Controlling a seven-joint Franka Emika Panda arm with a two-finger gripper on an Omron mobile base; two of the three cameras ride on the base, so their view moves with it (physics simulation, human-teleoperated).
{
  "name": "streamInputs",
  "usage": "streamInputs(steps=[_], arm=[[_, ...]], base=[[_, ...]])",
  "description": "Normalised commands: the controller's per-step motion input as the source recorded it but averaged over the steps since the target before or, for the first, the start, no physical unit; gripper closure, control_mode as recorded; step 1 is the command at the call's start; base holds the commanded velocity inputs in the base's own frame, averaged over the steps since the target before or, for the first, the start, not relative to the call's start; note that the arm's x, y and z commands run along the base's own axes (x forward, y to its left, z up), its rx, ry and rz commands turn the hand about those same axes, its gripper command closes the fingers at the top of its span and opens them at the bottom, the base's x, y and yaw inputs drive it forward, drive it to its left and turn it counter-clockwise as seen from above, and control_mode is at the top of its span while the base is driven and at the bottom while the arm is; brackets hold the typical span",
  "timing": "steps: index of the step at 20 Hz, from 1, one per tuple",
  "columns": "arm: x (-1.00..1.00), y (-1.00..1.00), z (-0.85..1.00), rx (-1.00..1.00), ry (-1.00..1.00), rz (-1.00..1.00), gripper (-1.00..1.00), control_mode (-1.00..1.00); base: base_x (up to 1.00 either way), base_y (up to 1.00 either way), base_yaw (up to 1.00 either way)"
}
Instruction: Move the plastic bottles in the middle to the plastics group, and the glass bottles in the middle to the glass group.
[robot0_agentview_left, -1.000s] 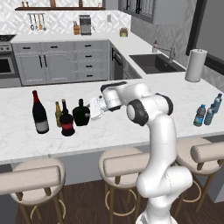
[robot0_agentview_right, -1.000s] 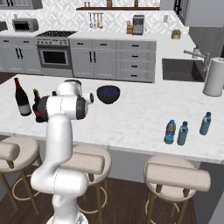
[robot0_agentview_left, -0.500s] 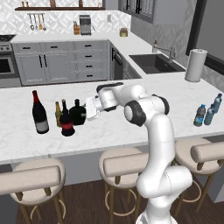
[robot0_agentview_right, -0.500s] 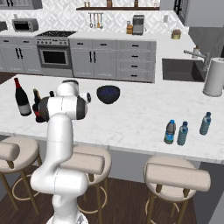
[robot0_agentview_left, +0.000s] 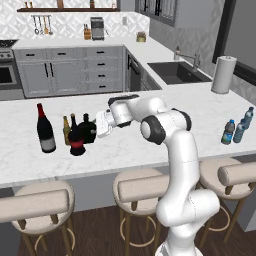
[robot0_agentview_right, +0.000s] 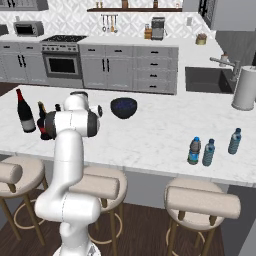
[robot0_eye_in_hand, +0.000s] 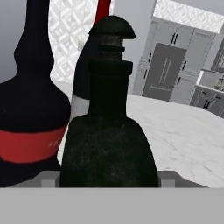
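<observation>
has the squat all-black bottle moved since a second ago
Yes. In the left base view the squat all-black glass bottle has slid left along the counter with the gripper, closing on the fixed tall dark wine bottle.

Glossy white arm of rounded tubular segments, dark grey discs capping the joints, bulbous white base column, flat white hand, small grey fingertips

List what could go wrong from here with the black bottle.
1. The black bottle stands close beside the red-label bottle and the amber bottle; releasing or pushing further could knock them.
2. The pincer sits tight at the bottle, so pulling away could tip it.
3. The wine bottle is tall and nearby; a chain bump might topple it.
</observation>
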Motion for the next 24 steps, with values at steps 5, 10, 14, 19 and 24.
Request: streamInputs(steps=[5,10,14,19,24], arm=[[0.0,0.0,-0.2,0.0,0.0,0.0,1.0,-1.0],[0.0,0.0,0.02,0.0,0.0,0.0,-1.0,-1.0],[0.0,0.02,0.03,-0.03,0.0,0.0,-1.0,-1.0],[0.0,0.0,0.07,-0.03,0.0,0.0,-1.0,-1.0],[0.0,-0.01,0.1,0.0,0.0,0.0,-1.0,-1.0]], base=[[0.0,0.0,0.0],[0.0,0.0,0.0],[0.0,0.0,0.0],[0.0,0.0,0.0],[0.0,0.0,0.0]])
